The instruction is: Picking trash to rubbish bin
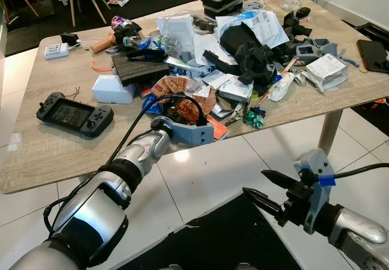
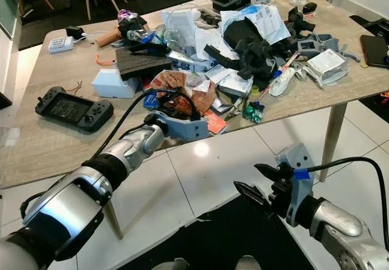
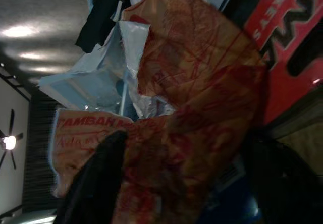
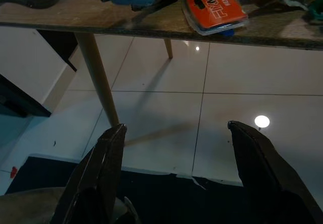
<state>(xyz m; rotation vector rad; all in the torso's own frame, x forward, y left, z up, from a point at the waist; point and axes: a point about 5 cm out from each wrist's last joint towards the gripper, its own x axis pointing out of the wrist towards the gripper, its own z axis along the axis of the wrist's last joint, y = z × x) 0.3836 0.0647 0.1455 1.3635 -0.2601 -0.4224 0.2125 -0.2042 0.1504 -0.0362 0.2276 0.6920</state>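
Left pincer (image 3: 186,183) straddles an orange wrapper (image 1: 182,93) amid clutter; right pincer (image 4: 176,178) gapes wide.

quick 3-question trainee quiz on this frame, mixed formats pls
1. True or false: the left tool has its fingers around the crumpled orange wrapper on the table.
2. Where is the right tool? A) over the pile B) below the table edge, above the floor C) on the game console
3. Fill in: the right tool's fingers are ____.

Key: 1 true; 2 B; 3 open
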